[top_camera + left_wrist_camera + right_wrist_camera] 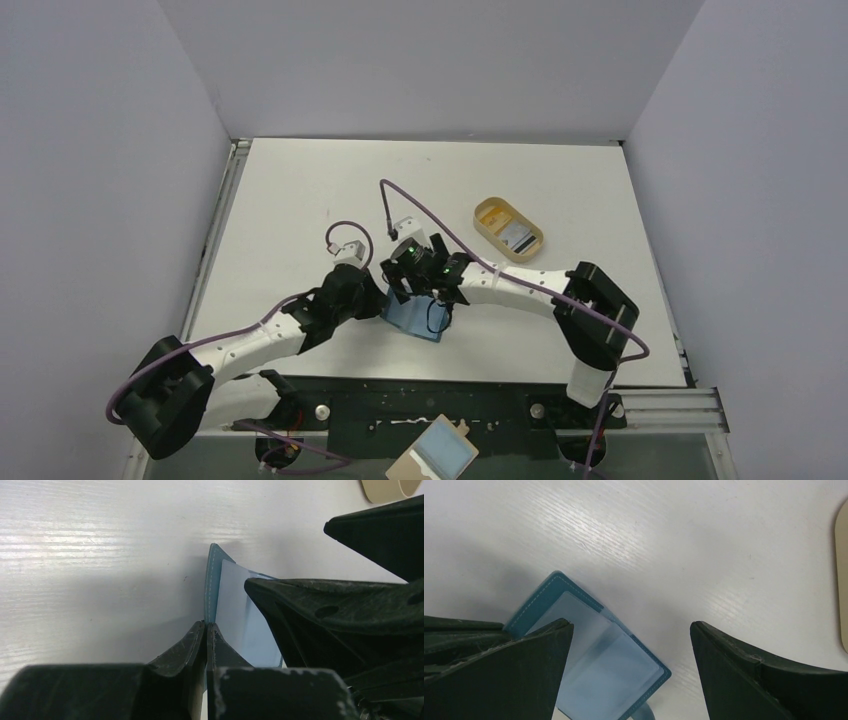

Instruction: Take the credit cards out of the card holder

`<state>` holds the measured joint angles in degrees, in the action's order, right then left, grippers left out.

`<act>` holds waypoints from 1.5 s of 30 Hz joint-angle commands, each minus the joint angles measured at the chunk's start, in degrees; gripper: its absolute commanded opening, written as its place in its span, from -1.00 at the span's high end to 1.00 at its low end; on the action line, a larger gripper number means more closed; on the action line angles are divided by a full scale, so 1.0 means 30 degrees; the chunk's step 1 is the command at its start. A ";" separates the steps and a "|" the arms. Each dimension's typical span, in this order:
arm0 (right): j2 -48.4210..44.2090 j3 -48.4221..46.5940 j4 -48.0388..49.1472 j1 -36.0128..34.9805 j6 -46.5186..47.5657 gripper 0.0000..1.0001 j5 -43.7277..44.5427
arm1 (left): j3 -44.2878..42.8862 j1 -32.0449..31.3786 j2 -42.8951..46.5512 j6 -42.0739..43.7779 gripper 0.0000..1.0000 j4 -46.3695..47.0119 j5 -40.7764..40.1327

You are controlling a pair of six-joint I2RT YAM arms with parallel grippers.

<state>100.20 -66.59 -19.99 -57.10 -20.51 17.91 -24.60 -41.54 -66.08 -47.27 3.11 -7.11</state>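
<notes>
nearest the lens in the left wrist view: the left gripper (206,630), fingers pressed almost together, pinching the stitched teal edge of the card holder (214,580). pale blue lining of that flap turned toward the right gripper (340,615), dark and close just beside it.

in the right wrist view, spread wide and gripping nothing, hanging over the opened holder. one finger (524,665) above the holder's left half, the other (744,665) above the bare white table (674,540). clear pockets on light blue lining in plain sight between them; cannot tell whether any card sits inside.

from above, holder lying open in the near middle of the table, between the two wrists, both claws crowded over it. well apart, toward the far right: a tan oval tray (492,212) with the credit cards (516,237) lying in it, pale with a dark marking. at the near edge, below the arm bases, a tan board with a light-blue rectangle (440,455).
</notes>
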 commanded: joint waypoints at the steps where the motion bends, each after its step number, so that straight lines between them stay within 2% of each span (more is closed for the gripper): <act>1: 0.0364 -0.1097 0.1697 0.0186 0.0443 -0.83 -0.0475 | -0.0933 -0.0120 0.0378 0.0318 1.00 0.0190 -0.0210; 18: 0.1520 -0.1794 0.2343 0.0033 0.0324 -0.83 -0.1364 | -0.1333 -0.0152 0.0700 0.0664 1.00 -0.0186 -0.0480; 45: 0.1437 0.1296 0.2395 -0.1704 -0.1534 -0.85 -0.0601 | -0.1995 -0.0122 0.0235 0.1246 1.00 -0.0338 -0.0822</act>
<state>104.88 -64.40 -12.21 -60.51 -24.56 15.70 -26.17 -41.58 -65.82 -44.12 -3.44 -9.21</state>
